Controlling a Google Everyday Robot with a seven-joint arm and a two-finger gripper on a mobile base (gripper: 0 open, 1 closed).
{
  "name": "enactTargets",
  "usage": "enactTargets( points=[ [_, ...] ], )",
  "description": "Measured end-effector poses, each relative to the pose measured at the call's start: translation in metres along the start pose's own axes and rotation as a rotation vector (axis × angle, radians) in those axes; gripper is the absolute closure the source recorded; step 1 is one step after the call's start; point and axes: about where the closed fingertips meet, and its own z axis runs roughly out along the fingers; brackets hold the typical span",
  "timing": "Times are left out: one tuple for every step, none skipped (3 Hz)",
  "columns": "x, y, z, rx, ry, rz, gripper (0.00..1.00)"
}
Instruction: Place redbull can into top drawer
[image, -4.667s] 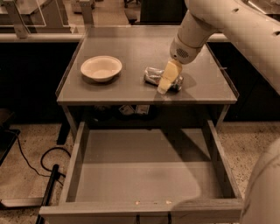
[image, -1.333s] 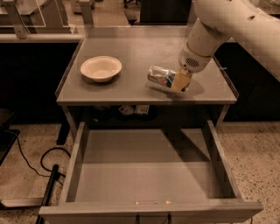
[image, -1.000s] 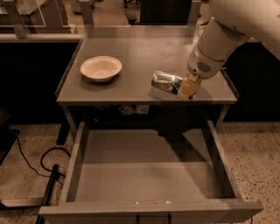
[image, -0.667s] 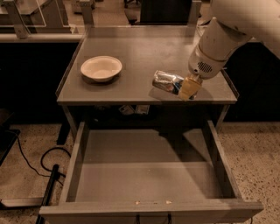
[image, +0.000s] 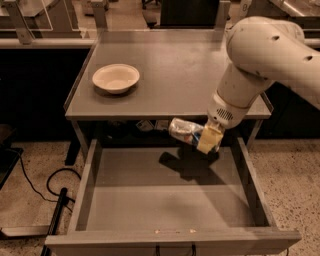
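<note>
Most of the job looks done, I reckon: the gripper (image: 209, 140) pinches the redbull can (image: 181, 130) sideways in mid-air above the back of the open top drawer (image: 165, 205), so only lowering and releasing remain.

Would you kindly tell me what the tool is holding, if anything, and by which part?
The tool grips the slim silver metal can with blue patches by one end, sideways above the rear of the open grey drawer.

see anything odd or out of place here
Nothing really odd. The gripper holds the redbull can sideways in the air over the open top drawer; the bowl sits upright on the table, nothing spilled.
</note>
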Motion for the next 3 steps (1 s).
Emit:
enactTargets(
  points=[
    [0.008,0.007,0.011,-0.021,0.025,0.007,1.00],
    [0.008,0.007,0.011,-0.021,0.025,0.007,1.00],
    [0.012,0.013,0.027,-0.068,0.018,0.017,1.00]
  ],
)
